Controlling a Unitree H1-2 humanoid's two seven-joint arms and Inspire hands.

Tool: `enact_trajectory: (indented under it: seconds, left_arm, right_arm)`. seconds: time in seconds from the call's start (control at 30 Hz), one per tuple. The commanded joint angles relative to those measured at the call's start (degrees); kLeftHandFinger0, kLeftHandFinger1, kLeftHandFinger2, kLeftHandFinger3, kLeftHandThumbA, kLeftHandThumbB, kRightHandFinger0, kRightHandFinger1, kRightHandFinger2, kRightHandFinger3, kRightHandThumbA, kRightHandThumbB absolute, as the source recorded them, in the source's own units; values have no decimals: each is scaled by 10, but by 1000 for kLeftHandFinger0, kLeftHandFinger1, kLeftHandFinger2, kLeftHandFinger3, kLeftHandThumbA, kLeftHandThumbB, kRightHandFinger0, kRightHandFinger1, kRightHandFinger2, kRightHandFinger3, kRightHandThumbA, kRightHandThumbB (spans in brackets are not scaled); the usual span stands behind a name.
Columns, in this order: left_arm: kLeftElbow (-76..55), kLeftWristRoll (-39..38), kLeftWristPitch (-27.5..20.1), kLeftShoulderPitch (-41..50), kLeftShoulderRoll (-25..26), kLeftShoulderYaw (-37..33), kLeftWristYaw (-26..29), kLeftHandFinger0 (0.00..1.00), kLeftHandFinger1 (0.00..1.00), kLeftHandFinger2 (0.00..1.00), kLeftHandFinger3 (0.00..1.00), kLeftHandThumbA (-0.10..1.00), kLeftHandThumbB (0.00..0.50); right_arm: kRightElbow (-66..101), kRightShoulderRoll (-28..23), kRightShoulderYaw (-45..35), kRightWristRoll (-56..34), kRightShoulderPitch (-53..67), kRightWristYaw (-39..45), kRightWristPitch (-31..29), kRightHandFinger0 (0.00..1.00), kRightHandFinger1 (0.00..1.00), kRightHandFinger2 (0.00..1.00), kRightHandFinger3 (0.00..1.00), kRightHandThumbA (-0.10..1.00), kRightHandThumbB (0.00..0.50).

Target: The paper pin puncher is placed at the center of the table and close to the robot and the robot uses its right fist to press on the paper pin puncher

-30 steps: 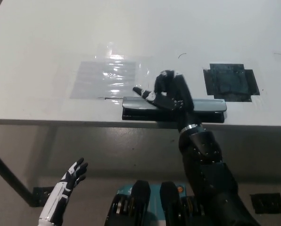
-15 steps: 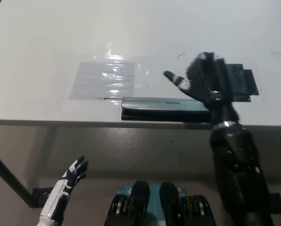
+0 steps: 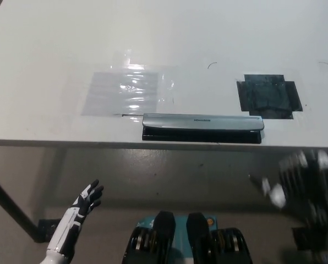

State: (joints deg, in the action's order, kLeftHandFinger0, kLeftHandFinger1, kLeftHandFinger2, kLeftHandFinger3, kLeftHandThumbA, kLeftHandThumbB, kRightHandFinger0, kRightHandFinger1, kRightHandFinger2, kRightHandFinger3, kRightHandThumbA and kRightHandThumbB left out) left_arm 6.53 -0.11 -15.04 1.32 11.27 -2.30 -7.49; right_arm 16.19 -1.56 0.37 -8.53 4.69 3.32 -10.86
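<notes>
The paper pin puncher is seen lying lengthwise along the near edge of the white table, roughly at its middle, with its silver top bar above a black base. Nothing is touching it. The black right hand is found below the table edge at the lower right, well apart from the puncher; it is heavily blurred (only dark shapes with a few pale patches can be made out), so it cannot be told whether its fingers are spread or closed. The white left hand is held low at the lower left, beneath the table's level, with its fingers spread and nothing in its grasp. On the tabletop, a clear plastic sheet is laid just behind the puncher's left end, and a dark square patch is seen behind its right end. A dark table leg is visible at the far left, under the table.
</notes>
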Motion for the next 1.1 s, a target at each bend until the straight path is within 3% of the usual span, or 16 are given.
enact_trajectory:
  seconds: [0.0,0.03,0.07,0.1,0.13,0.27,0.3,0.4,0.6,0.67,0.87,0.93,1.07]
  left_arm:
    - [-33,0,-6,-12,7,4,-5,1000,1000,1000,1000,1000,306]
    - [-30,1,-8,-15,7,4,-4,1000,1000,1000,1000,1000,307]
    - [-26,2,-11,-17,7,4,-3,1000,1000,1000,1000,1000,299]
    - [-27,5,-13,-14,6,4,-2,1000,1000,1000,1000,1000,298]
    - [-27,5,-14,-15,7,4,-2,1000,1000,1000,1000,1000,299]
    - [-26,3,-13,-20,8,5,-3,1000,1000,1000,1000,1000,301]
    - [-26,3,-13,-22,9,5,-3,1000,1000,1000,1000,1000,301]
    - [-28,1,-8,-22,8,6,-3,1000,1000,1000,1000,1000,315]
    - [-29,3,-4,-25,7,6,-1,1000,1000,1000,1000,1000,324]
    - [-29,5,-3,-25,8,6,-2,1000,1000,1000,1000,1000,318]
    - [-28,-3,-3,-28,8,7,-4,1000,1000,1000,1000,1000,318]
    - [-24,-10,-6,-30,7,8,-7,1000,1000,1000,1000,1000,320]
    - [-23,-9,-3,-32,8,7,-6,1000,1000,1000,1000,1000,317]
  right_arm:
    - [18,-6,16,27,48,15,-24,305,107,114,203,1000,106]
    - [4,-12,22,56,53,12,-13,559,552,700,725,1000,143]
    - [-12,-16,26,62,56,15,-12,758,804,1000,1000,1000,143]
    - [-26,-20,30,58,61,19,-12,962,1000,1000,1000,1000,167]
    - [-37,-20,33,54,62,22,-13,1000,1000,1000,1000,1000,163]
    - [-109,-24,34,83,40,10,-65,1000,1000,1000,1000,1000,155]
    - [-128,-22,33,81,32,7,-65,1000,1000,1000,1000,1000,210]
    - [-166,-22,35,69,14,14,-49,1000,1000,1000,1000,1000,267]
    - [-186,-25,36,56,-3,25,-47,1000,1000,1000,1000,1000,262]
    - [-189,-25,36,51,-4,28,-47,1000,1000,1000,1000,1000,285]
    - [-187,-23,34,31,-7,41,-55,1000,1000,1000,1000,1000,258]
    - [-180,-21,34,16,-7,46,-43,1000,1000,1000,1000,1000,286]
    - [-183,-23,36,12,-11,55,-42,1000,1000,1000,1000,1000,296]
